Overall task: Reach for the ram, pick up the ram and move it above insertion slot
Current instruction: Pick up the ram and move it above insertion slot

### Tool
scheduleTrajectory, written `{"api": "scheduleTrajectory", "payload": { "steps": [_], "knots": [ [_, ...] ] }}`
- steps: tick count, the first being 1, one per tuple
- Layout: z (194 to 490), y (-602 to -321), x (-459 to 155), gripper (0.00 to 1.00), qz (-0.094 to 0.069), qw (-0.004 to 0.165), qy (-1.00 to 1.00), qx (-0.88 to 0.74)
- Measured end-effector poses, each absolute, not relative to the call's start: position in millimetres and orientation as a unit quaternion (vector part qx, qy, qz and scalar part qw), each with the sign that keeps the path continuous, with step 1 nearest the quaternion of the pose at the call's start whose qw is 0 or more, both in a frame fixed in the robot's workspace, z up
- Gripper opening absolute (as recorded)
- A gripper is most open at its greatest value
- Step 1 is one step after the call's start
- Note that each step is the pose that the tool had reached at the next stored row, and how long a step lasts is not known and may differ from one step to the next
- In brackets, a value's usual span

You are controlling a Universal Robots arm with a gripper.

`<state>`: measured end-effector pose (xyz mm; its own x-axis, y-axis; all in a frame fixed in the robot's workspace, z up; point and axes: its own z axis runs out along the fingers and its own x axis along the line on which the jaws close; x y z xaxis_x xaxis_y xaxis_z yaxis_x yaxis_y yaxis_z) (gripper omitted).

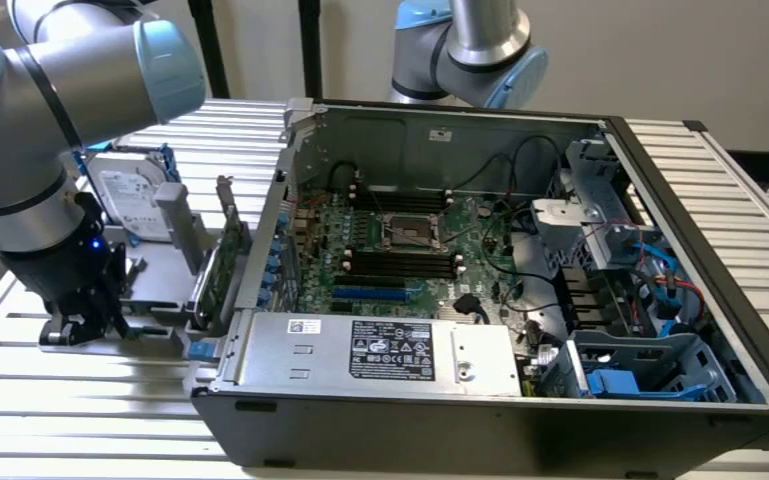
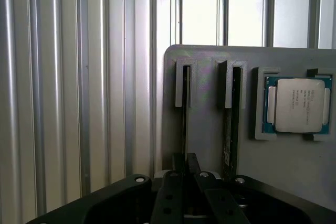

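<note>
Since the ram (image 2: 185, 124) faces the wrist view edge-on, there's not much to make out. It's just a thin dark sliver standing upright in the grey holder (image 2: 210, 59), in the slot farthest from the CPU (image 2: 298, 104), with its chips and green face hidden. The gripper (image 2: 186, 163) has its fingers pinched together with nothing between them, and the stick is sitting in its slot. A second stick (image 2: 231, 124) stands in the slot between it and the CPU, showing a bit of green. The CPU lid has printing, but it's too small to read. In the exterior view the gripper (image 1: 84, 328) is down at the holder, with a hard drive (image 1: 131, 195) standing behind it and the open PC case (image 1: 491, 430) alongside. The power supply (image 1: 371, 350) sticker is unreadable too.
</note>
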<state>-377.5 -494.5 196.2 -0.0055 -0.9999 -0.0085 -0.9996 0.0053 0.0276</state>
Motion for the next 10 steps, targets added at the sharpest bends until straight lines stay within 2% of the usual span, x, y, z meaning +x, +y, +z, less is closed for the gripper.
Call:
{"api": "scheduleTrajectory", "payload": {
  "steps": [10],
  "knots": [
    [201.8, -494.5, -377.3, 0.14, -0.016, 0.003, -0.711, 0.703]
  ]
}}
